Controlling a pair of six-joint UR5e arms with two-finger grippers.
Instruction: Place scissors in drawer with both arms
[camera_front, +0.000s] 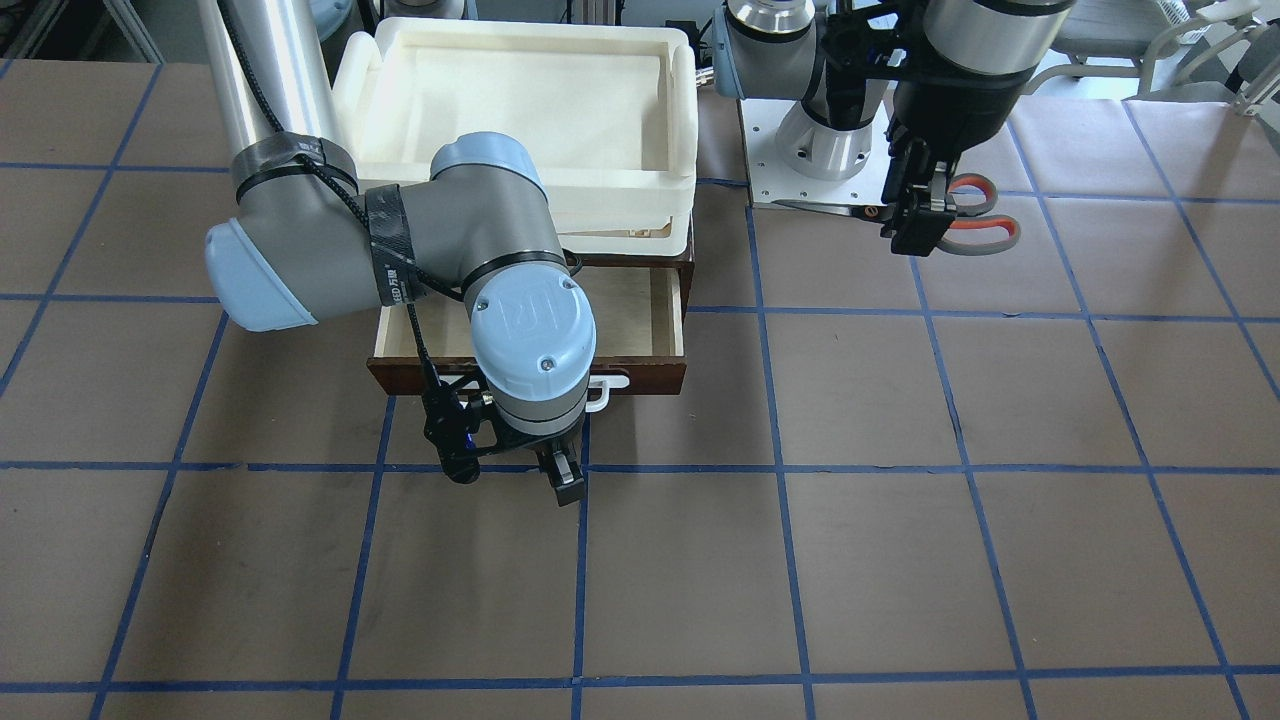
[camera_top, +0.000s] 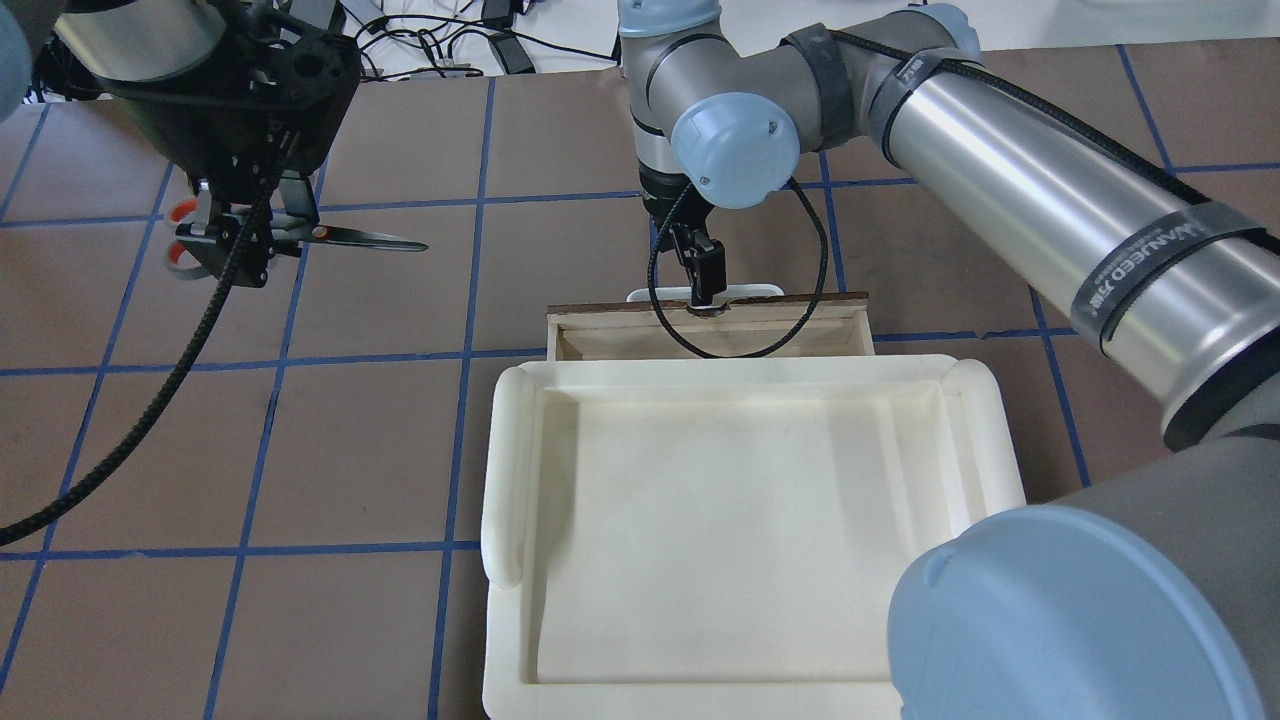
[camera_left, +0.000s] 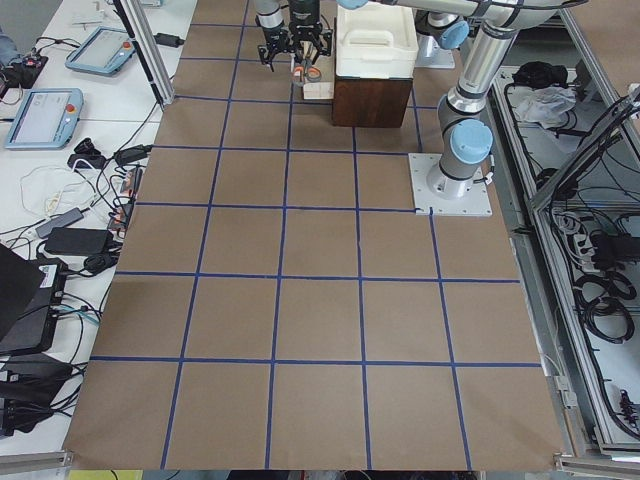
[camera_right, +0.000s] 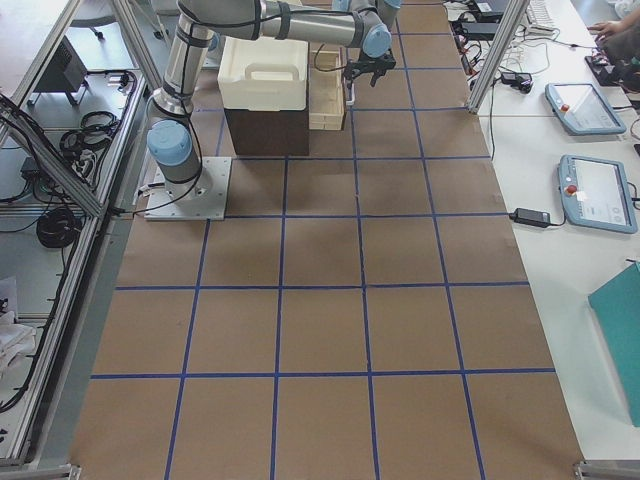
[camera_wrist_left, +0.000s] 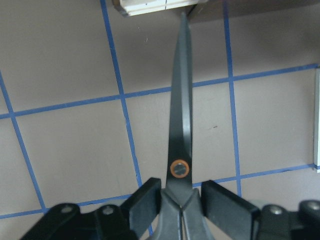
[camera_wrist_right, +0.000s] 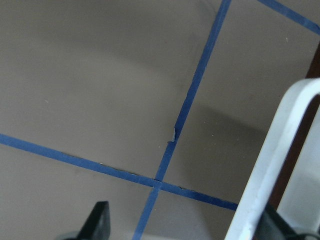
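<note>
Scissors (camera_top: 360, 238): blades closed, held level, tip toward the drawer (camera_front: 655, 315), well apart from it on the robot's left.
Right arm (camera_front: 300, 230): elbow bent over the chest (camera_right: 265, 130); right gripper (camera_top: 705, 285) parted, at the white handle (camera_front: 610, 383), contact unclear.
Left arm (camera_front: 985, 30): wrist pointing down; left gripper (camera_top: 238, 255) clamps the scissors behind the pivot.
Foam tray (camera_top: 510, 450): sits atop the chest.
Drawer: pulled out, pale interior showing.

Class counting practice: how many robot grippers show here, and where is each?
2. The left gripper, out to the robot's left, is shut on the scissors; the right gripper hangs open by the white handle of the open drawer.
</note>
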